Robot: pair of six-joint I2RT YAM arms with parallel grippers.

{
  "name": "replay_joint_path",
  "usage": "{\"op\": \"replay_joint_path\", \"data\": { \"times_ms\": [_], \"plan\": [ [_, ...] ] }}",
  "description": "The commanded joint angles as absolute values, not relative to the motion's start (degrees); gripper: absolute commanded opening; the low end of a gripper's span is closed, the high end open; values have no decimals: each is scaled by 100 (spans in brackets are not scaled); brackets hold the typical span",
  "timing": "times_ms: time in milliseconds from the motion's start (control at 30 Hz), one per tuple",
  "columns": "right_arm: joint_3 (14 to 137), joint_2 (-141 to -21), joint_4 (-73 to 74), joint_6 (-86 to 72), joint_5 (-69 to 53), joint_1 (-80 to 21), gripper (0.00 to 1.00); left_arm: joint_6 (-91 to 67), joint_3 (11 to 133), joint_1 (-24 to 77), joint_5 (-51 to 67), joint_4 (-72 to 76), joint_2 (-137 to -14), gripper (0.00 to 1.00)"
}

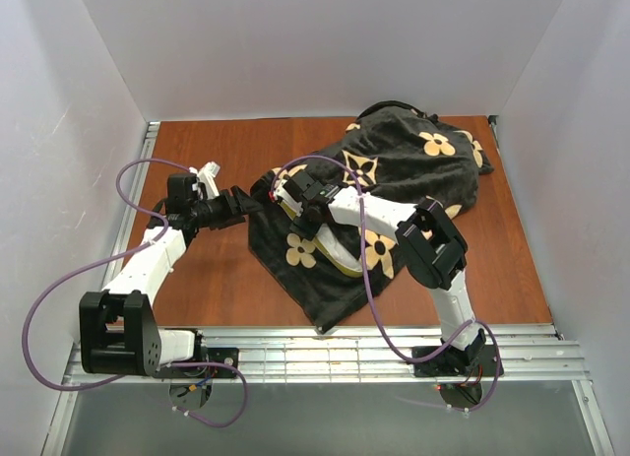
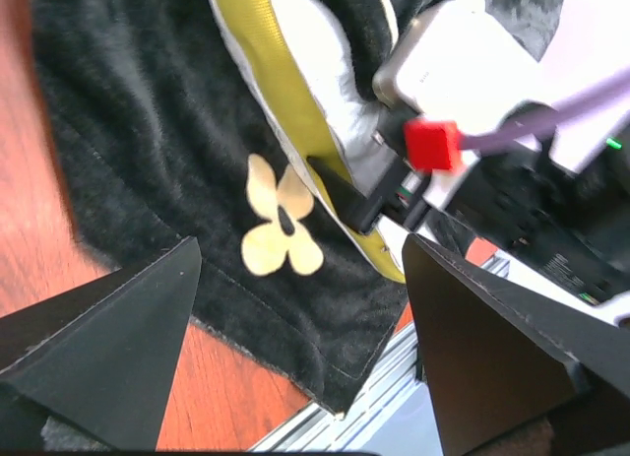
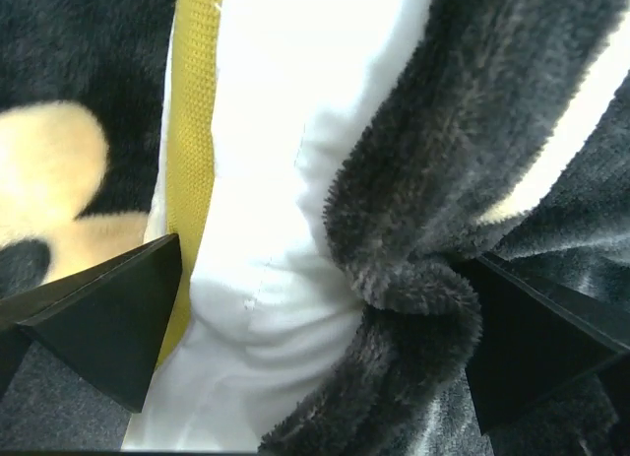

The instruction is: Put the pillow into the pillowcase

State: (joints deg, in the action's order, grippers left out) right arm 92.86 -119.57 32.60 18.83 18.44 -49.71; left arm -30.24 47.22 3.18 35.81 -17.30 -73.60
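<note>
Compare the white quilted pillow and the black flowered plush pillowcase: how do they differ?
The white quilted pillow is plain with a yellow edge band; the black plush pillowcase is furry, printed with tan flowers. The pillowcase lies rumpled and largely visible; the pillow shows only one edge, poking from the pillowcase. Both are soft fabric.

A: Top cam: bright, even light from above, white walls [image 1: 315,42] bounce it. Only soft shadows on the surface [image 1: 226,279], no glare.
B: Wrist cams?
A: Left one is mostly sharp, blurred at the left edge. Right one sits very close: pillow [image 3: 285,131] white near clipping, pillowcase [image 3: 413,180] pile sharp mid-frame, flower [image 3: 49,190] at left out of focus; its fingers [image 3: 98,318] are dark, no detail.
</note>
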Motion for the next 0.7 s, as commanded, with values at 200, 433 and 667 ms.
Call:
{"op": "replay_joint_path", "data": {
  "times_ms": [200, 433, 667],
  "plan": [
    [9464, -12112, 3304, 1952, 1567, -4606, 1, -3498, 4403, 9, 3497, -1564, -7048, 79],
    [10774, -11374, 3709, 1187, -2009, -3535, 1, -3375, 4517, 508, 3220, -1582, -6917, 67],
    [10548, -11031, 3306, 107, -3514, -3103, 1, -3673, 4641, 1476, 2540, -1013, -7514, 65]
  ]
}}
